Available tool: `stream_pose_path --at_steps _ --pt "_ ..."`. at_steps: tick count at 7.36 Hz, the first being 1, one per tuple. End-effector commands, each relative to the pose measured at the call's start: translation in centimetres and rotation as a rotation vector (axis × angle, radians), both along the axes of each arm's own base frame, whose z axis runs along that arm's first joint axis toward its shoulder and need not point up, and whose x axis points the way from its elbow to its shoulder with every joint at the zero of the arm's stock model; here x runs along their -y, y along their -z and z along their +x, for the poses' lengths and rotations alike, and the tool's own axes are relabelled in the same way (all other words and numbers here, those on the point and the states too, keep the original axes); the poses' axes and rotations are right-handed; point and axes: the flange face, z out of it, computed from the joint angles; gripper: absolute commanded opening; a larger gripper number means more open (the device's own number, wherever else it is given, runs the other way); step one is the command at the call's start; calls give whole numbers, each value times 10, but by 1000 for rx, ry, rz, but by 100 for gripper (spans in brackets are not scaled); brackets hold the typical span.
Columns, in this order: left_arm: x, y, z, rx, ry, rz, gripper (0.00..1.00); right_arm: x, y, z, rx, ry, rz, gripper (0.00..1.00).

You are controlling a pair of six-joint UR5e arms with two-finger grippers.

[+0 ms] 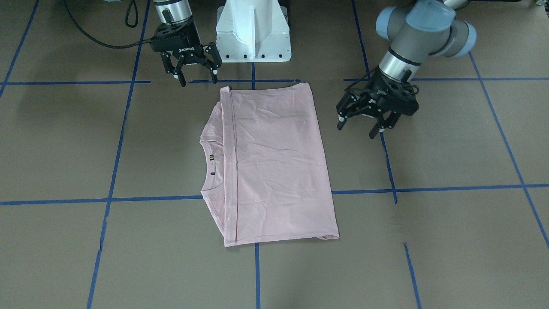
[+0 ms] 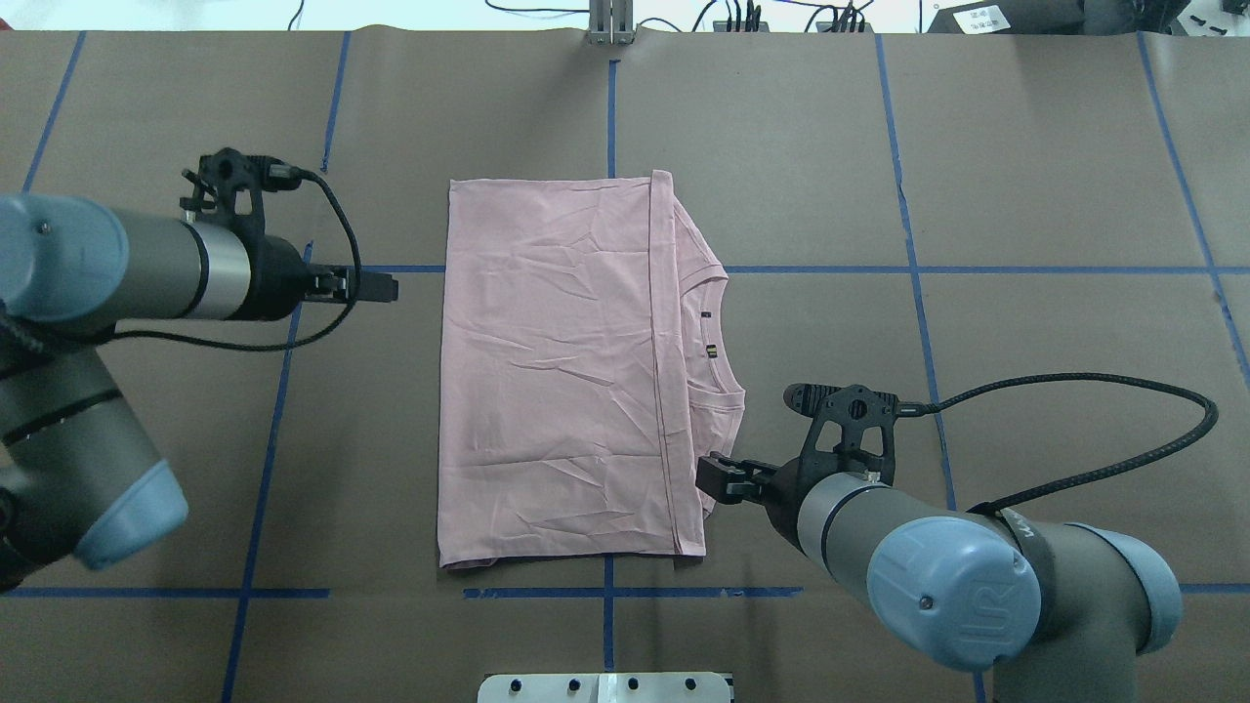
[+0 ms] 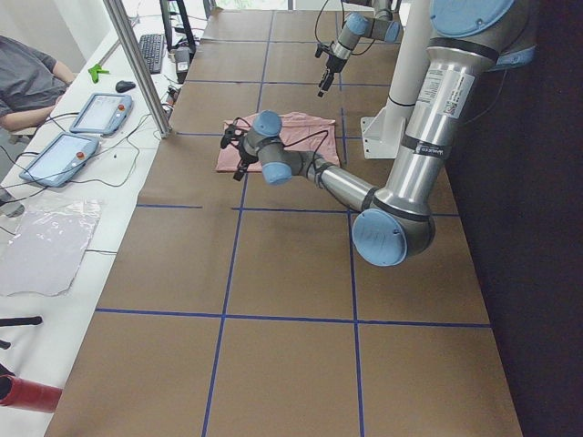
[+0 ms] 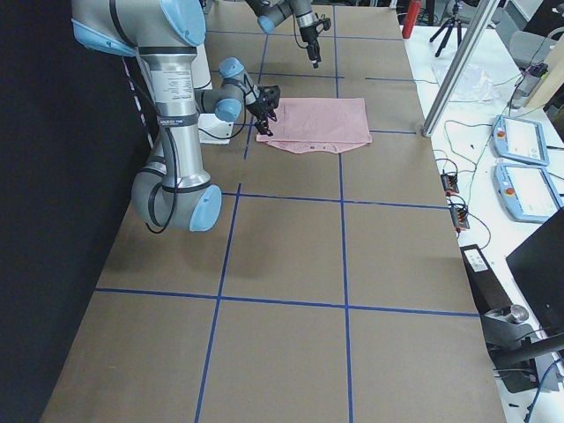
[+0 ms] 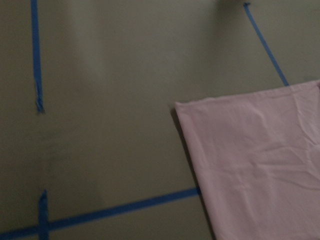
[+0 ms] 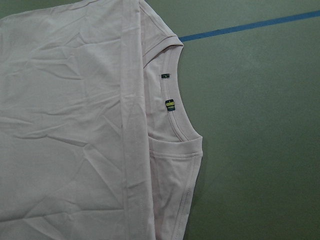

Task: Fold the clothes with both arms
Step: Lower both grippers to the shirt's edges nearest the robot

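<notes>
Starting nearest the overhead camera, at the left arm (image 2: 146,268) extending in from the left. Finding its left gripper (image 1: 357,128) hovering with jaws spread and empty, just off the left edge of the pale pink T-shirt (image 2: 557,381), toward the far corner, not touching.

Seeing that shirt lying flat mid-table, folded over on itself, hem band (image 2: 662,391) running beside the exposed collar (image 2: 718,342) on the right. Finding the right gripper (image 1: 198,79) likewise hanging wide apart, holding nothing, near the near right corner.

Risking, from here, a pinch catching only the top layer and letting the layers slide apart. Risking too an uneven lift between the arms, skewing the fold or deepening the creases.

Noting the blue tape grid (image 2: 977,269), the white pedestal base (image 1: 253,38) at the near edge, and the black cable (image 2: 1094,376) of the right arm (image 2: 957,586) looping well apart on the right. Judging none of these to be blocking either approach.
</notes>
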Motion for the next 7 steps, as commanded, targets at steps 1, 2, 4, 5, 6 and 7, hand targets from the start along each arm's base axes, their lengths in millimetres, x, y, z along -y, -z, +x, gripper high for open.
stream_pose_path --at_steps 1,2,4,5,6,7 --pt "-89 21 56 -43 59 -210 100 22 -1 14 -5 -2 -16 100" --pt "-117 19 80 -43 72 -272 92 24 -2 14 -6 -6 -16 100" --pt "-158 6 118 -15 59 -359 64 24 -2 14 -7 -7 -15 100" --pt "-171 3 133 12 35 -365 64 24 -1 14 -5 -7 -15 100" --pt "-175 -3 140 26 27 -365 64 24 -2 13 -7 -6 -15 100" --pt "-179 -7 144 38 22 -368 64 24 -2 13 -7 -6 -15 100"
